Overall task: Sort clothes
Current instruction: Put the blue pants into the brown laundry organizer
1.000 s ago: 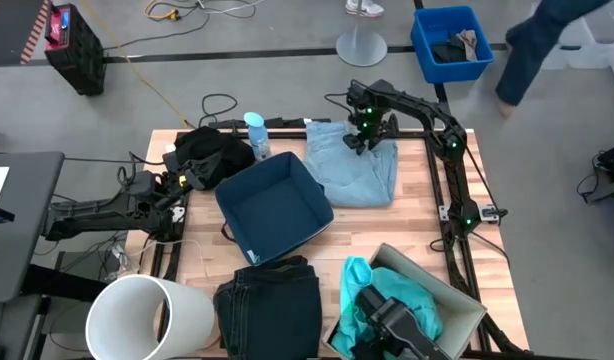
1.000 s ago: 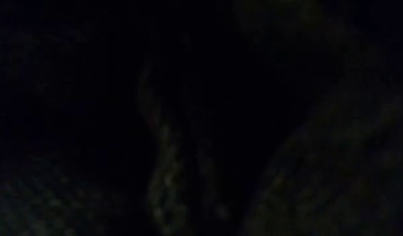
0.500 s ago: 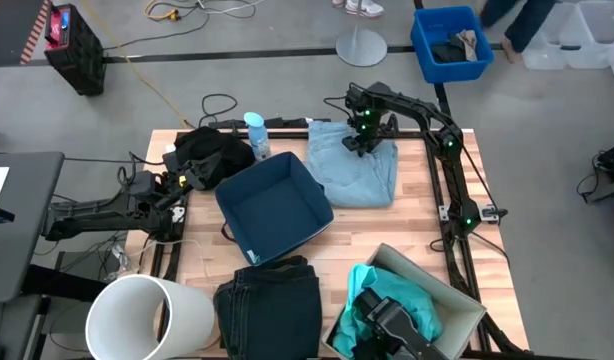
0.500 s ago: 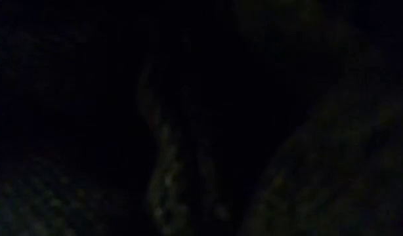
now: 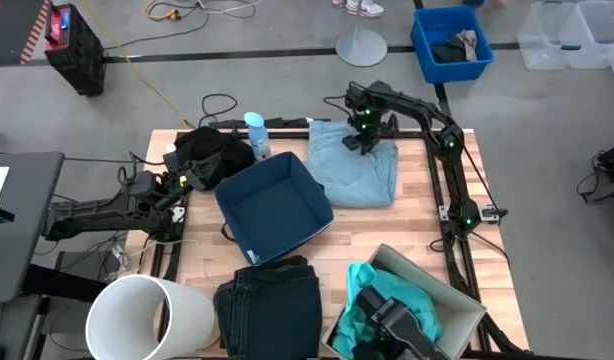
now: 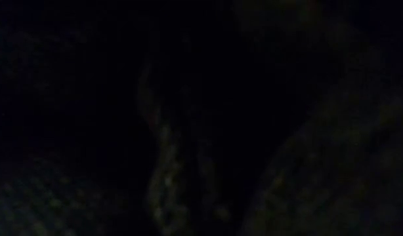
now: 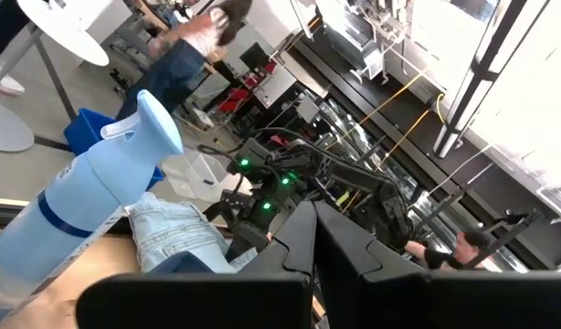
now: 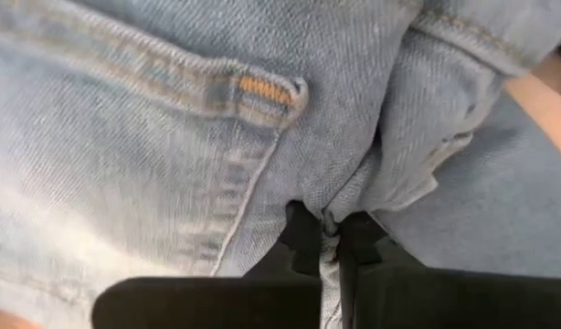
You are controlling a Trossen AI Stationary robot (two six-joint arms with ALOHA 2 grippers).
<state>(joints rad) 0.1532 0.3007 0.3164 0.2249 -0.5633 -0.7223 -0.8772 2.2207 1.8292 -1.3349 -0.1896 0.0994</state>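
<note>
Since your right gripper (image 8: pixel 328 239) has its jaws pinched on a fold of the pale jeans (image 5: pixel 352 170) at the table's (image 5: pixel 407 225) far edge, you've got enough cloth to lift.

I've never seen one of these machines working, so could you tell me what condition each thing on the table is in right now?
Pale blue jeans: lying flat, fold pinched by the right pincer.
Right pincer: shut on the denim.
Left pincer: shut, holding nothing, beside the black garment.
Black garment: crumpled heap.
Dark navy jeans: folded.
Turquoise top: bunched in the grey box.
Navy bin: empty.
Spray bottle: upright.
</note>
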